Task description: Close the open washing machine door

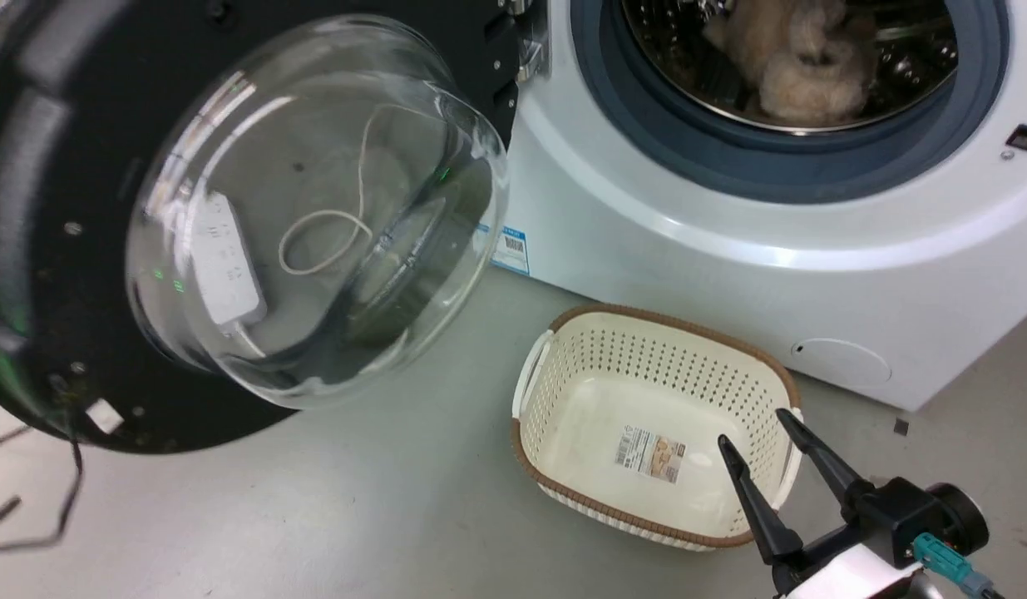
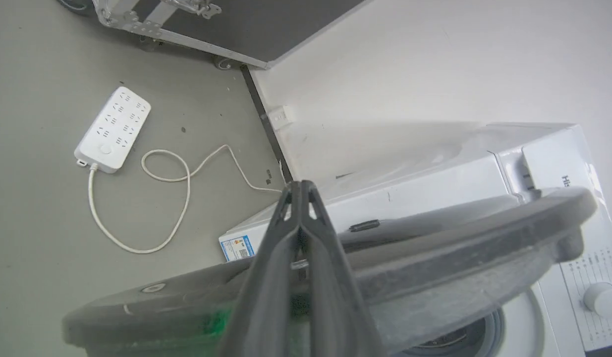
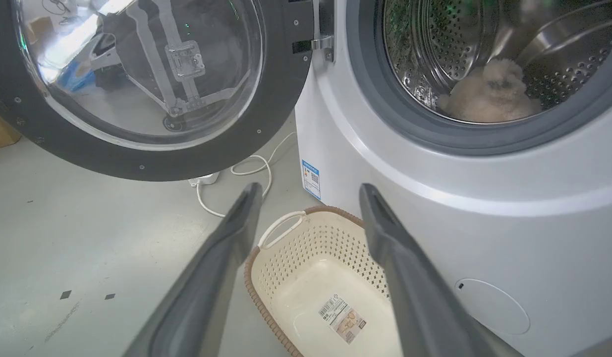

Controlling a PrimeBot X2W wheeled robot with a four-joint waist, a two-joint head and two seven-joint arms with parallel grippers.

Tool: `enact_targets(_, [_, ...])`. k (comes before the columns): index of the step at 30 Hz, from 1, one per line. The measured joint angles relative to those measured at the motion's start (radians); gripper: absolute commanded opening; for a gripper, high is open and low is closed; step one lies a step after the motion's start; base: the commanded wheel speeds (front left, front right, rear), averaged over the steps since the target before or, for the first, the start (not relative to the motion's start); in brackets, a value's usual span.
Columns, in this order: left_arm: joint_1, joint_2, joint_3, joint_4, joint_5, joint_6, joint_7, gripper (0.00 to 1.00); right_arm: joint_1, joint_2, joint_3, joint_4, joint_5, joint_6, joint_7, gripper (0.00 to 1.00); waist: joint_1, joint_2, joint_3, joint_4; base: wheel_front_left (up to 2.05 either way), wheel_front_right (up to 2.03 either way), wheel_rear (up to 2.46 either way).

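Observation:
The washing machine door [image 1: 313, 216] stands swung wide open at the left of the head view, its black rim and bulging glass bowl facing me; it also appears in the right wrist view [image 3: 152, 84]. In the left wrist view my left gripper [image 2: 300, 191] is shut, fingers pressed together with nothing between them, lying over the door's dark outer edge [image 2: 434, 248]. My right gripper [image 1: 754, 428] is open at the lower right, above the basket, with nothing between its fingers. The white machine [image 1: 729, 249] has a beige fluffy item [image 1: 804, 58] in its steel drum.
A cream perforated laundry basket [image 1: 563, 366] with a brown rim sits on the grey floor before the machine. A white power strip [image 2: 112, 129] and its looped cable lie on the floor behind the door. A dark case [image 2: 246, 25] stands by the wall.

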Motion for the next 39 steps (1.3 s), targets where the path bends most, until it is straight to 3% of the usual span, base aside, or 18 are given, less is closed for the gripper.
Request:
enact_targets(5, [0.074,-0.031,-0.017,-0.059,-0.071,-0.047,0.111,0.0,0.0,0.016,0.002,0.026,0.002,0.0,0.0,1.0,0.0,0.0,-0.041,0.003,0.0,0.0,0.0])
enact_targets(17, [0.271,-0.192,-0.099,-0.252,-0.184,-0.062,0.284,0.0,0.003,0.077,-0.074,0.072,-0.019,0.0,-0.004,1.0,-0.0002,0.0,-0.166,-0.016,0.0,0.0,0.0])
enact_targets(24, [0.419,-0.293,-0.237,-0.383,-0.219,-0.059,0.331,0.0,0.011,0.086,-0.13,0.075,-0.045,0.0,-0.004,1.0,-0.0002,0.0,-0.194,-0.08,0.0,0.0,0.0])
enact_targets(29, [0.49,-0.302,-0.357,-0.422,-0.274,-0.06,0.295,0.0,0.014,0.085,-0.14,0.067,-0.056,0.0,0.004,1.0,-0.0001,0.0,-0.189,-0.149,0.0,0.0,0.0])
enact_targets(39, [0.514,-0.311,-0.656,-0.374,-0.358,-0.093,0.028,0.0,-0.012,0.066,-0.133,0.048,-0.044,0.0,0.013,1.0,0.0001,0.0,-0.131,-0.342,0.0,0.0,0.0])
